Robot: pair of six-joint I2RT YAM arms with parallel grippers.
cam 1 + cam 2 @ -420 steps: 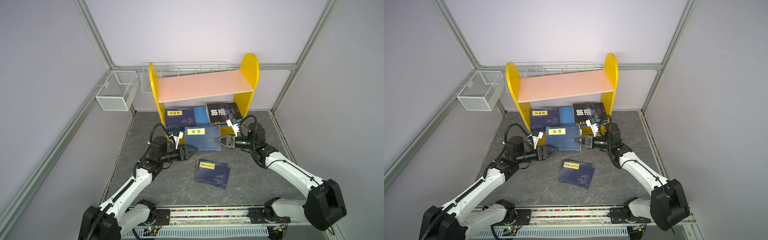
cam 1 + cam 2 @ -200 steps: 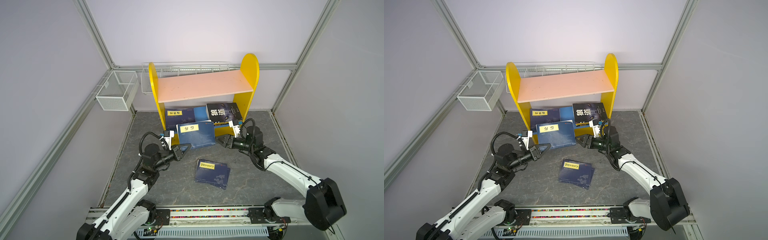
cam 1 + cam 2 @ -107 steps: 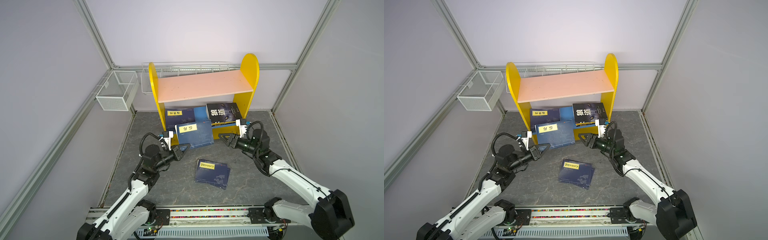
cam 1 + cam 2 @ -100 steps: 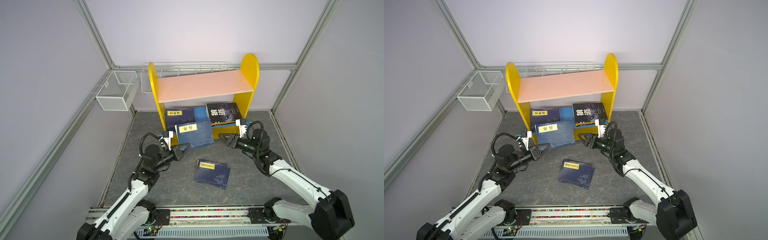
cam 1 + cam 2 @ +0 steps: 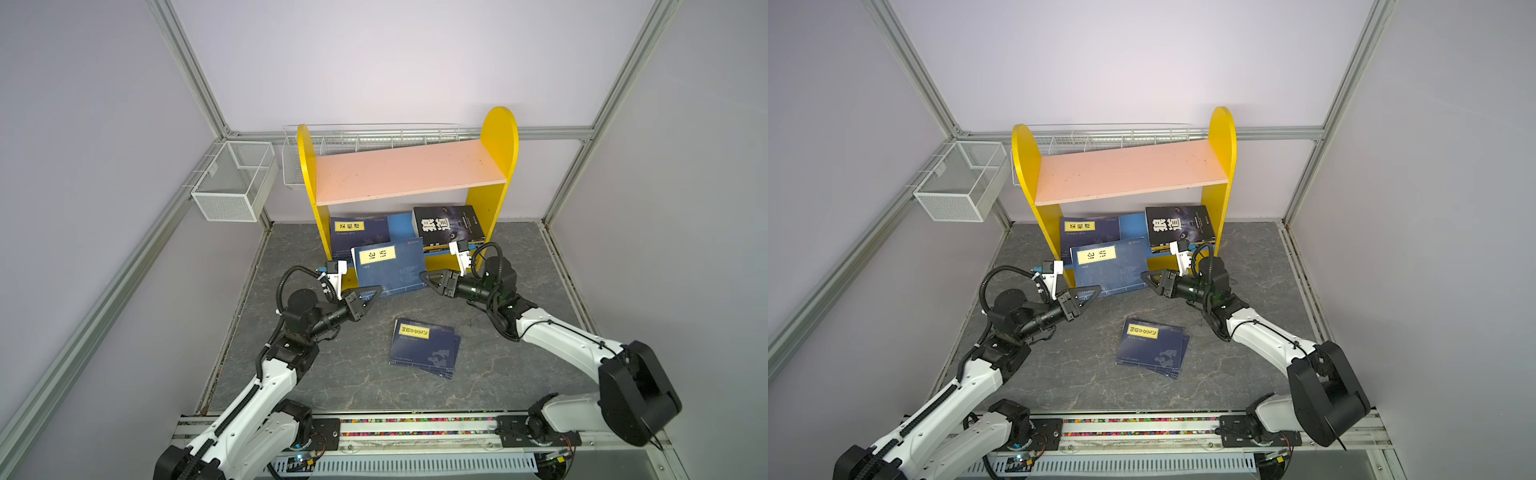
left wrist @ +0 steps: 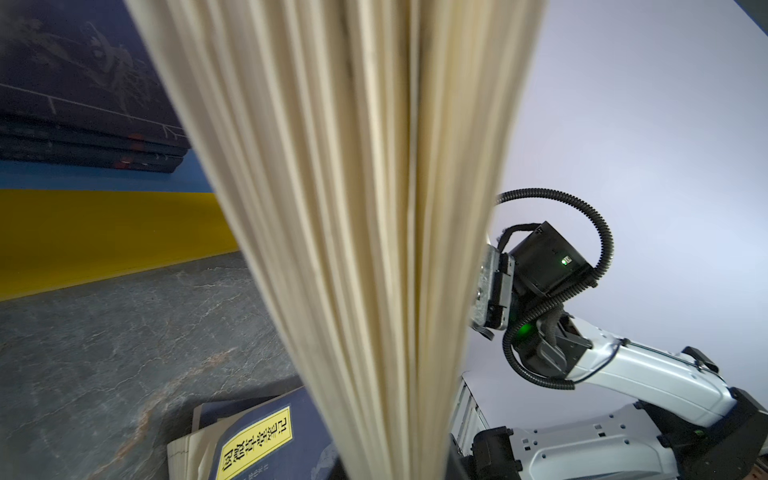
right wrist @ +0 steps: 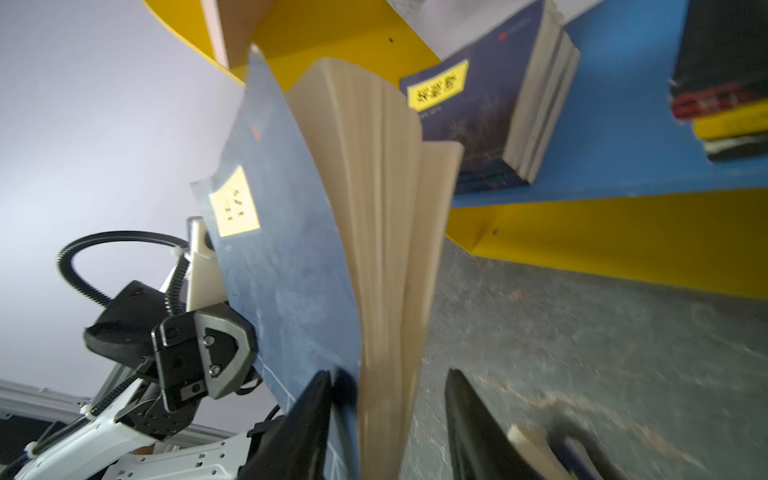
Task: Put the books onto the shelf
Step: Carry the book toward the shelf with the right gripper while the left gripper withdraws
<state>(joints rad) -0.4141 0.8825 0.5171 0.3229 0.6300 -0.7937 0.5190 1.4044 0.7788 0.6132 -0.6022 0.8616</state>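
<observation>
On grey stone tabletop (image 5: pixel 332 374), 12 o'clock, before shelf (image 5: pixel 411 174): clamps tilted navy, yellow-labelled book (image 5: pixel 390 270) by a corner with left gripper (image 5: pixel 372 295); straddles its edge with right gripper (image 5: pixel 426 277), jaws part-open. Shows fanned pages (image 7: pixel 386 208) in wrist views only.

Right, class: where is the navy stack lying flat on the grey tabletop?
In both top views the navy stack lies mid-table between the two arms, nearer the camera than the raised navy book and the shelf behind it.

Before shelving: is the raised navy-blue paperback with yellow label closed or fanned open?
Fanned open: the navy-blue paperback shows cream pages spread apart in wrist views.
</observation>
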